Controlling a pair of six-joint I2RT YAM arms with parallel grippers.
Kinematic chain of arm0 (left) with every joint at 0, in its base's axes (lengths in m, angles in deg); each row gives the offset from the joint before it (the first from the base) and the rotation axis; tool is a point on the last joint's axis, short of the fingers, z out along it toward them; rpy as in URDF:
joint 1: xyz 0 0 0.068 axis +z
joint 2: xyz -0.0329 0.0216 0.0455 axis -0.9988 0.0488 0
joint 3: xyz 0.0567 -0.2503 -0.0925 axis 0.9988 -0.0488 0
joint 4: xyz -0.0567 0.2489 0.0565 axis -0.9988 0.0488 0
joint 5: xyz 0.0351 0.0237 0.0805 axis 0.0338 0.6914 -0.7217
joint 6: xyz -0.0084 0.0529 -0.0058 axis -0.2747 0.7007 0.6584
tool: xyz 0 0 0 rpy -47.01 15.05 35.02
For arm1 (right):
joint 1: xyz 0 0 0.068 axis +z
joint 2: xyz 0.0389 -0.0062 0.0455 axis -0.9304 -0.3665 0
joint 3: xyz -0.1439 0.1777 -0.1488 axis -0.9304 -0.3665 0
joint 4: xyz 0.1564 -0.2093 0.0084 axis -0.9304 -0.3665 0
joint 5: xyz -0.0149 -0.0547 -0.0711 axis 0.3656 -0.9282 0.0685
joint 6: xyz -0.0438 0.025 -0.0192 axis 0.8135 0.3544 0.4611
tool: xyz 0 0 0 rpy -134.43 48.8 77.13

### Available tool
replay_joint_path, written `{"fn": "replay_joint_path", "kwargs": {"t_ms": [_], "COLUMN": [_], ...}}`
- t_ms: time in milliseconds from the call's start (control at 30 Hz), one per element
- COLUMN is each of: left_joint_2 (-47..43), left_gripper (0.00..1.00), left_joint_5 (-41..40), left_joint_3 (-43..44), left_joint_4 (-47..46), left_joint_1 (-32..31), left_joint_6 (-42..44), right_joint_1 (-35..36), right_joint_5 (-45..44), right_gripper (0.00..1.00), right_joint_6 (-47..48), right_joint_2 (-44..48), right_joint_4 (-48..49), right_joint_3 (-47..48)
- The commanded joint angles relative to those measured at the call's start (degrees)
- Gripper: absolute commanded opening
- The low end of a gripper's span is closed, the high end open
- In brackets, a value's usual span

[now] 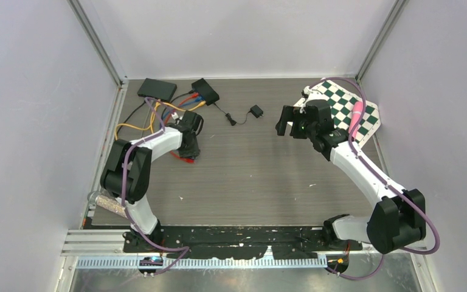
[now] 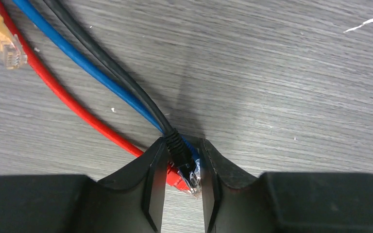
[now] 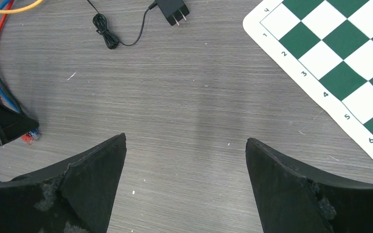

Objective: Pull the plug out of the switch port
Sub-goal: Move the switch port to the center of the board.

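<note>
Grey wood-grain boards make up the table (image 1: 249,176), shut in by pale walls on three sides. Seen from above, the switch (image 1: 205,91) sits at about 11 o'clock, with a flat black box (image 1: 156,89) just beside it at its 9 o'clock. Coloured cables fan out from both toward 7 o'clock.

We see the left arm folded tight, elbow low by the left wall and forearm reaching toward 2 o'clock. Its wrist tips the left gripper (image 1: 188,149) steeply down onto the cable ends. In its wrist view the fingers (image 2: 148,170) stand narrow on either side of the black plug (image 2: 184,162). The plug lies loose on the table, its clear tip out of any port. One finger meets the plug's boot, but a sliver of table shows lower down, so we cannot tell whether the grasp is firm. A blue cable (image 2: 77,56) and a red cable (image 2: 63,94) run alongside, their ends tucked under the black one. A yellow plug (image 2: 5,41) lies free at 10 o'clock.

The right arm stretches long toward 11 o'clock. The right gripper (image 1: 286,121) hangs above bare table with jaws spread wide, holding nothing. A power adapter (image 1: 255,111) lies at its 10 o'clock and a chessboard (image 1: 346,109) at its 3 o'clock.
</note>
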Motion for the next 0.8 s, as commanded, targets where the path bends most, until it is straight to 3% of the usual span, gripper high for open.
{"fn": "replay_joint_path", "kwargs": {"t_ms": [0,267,433,500,667,767], "left_joint_2": [1.0,2.1,0.9,-0.2,-6.5,-11.4], "left_gripper": [0.25,0.08,0.11,0.23,0.75,0.93], "left_joint_5": [1.3,4.8,5.7,7.3,1.8,-2.9], "left_joint_3": [2.6,5.0,4.2,3.0,0.1,1.6], "left_joint_4": [-0.3,1.3,2.2,1.8,2.9,6.1], "left_joint_1": [-1.6,-9.5,-14.6,-16.2,-17.1,-16.9], "left_joint_6": [2.2,7.3,7.7,7.8,9.4,10.4], "right_joint_1": [-0.4,-1.0,-1.2,-1.4,-1.6,-1.6], "right_joint_5": [1.8,1.6,2.0,2.2,3.3,4.0], "right_gripper": [1.00,1.00,0.97,0.97,0.97,0.97], "right_joint_6": [-0.7,-0.6,-0.4,-0.3,-0.2,-0.3], "right_joint_2": [-0.7,-2.3,-4.3,-4.9,-6.0,-6.4], "right_joint_4": [0.4,0.4,0.4,0.5,0.6,0.9], "right_joint_3": [0.8,1.4,1.7,1.9,2.0,2.1]}}
